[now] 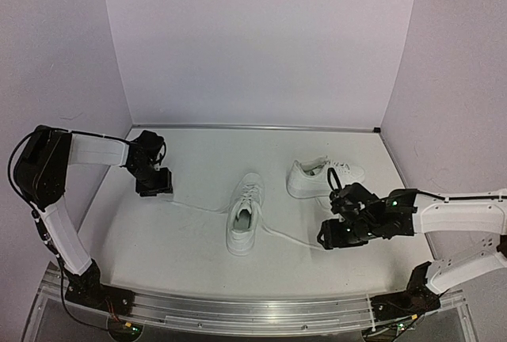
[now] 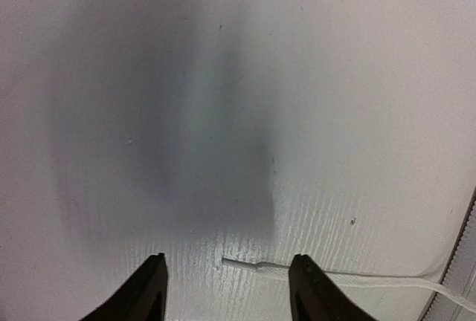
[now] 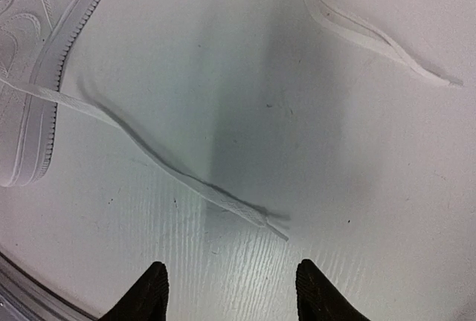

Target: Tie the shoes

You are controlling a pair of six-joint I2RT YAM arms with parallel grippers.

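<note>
White tabletop (image 1: 158, 239) filled the overhead view, with one sneaker (image 1: 244, 217) at centre and the other sneaker (image 1: 321, 176) to its upper right. At the left wrist, the left gripper (image 2: 229, 261) stood wide, a lace tip (image 2: 249, 265) lying between its fingers at bottom centre. At the right wrist, the right gripper (image 3: 232, 265) gaped empty, with another lace end (image 3: 253, 215) just above it.

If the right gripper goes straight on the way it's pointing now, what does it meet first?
Most likely the loose lace end of the nearer shoe, lying on the table just ahead of the open right gripper; its height above the lace is unclear.
</note>
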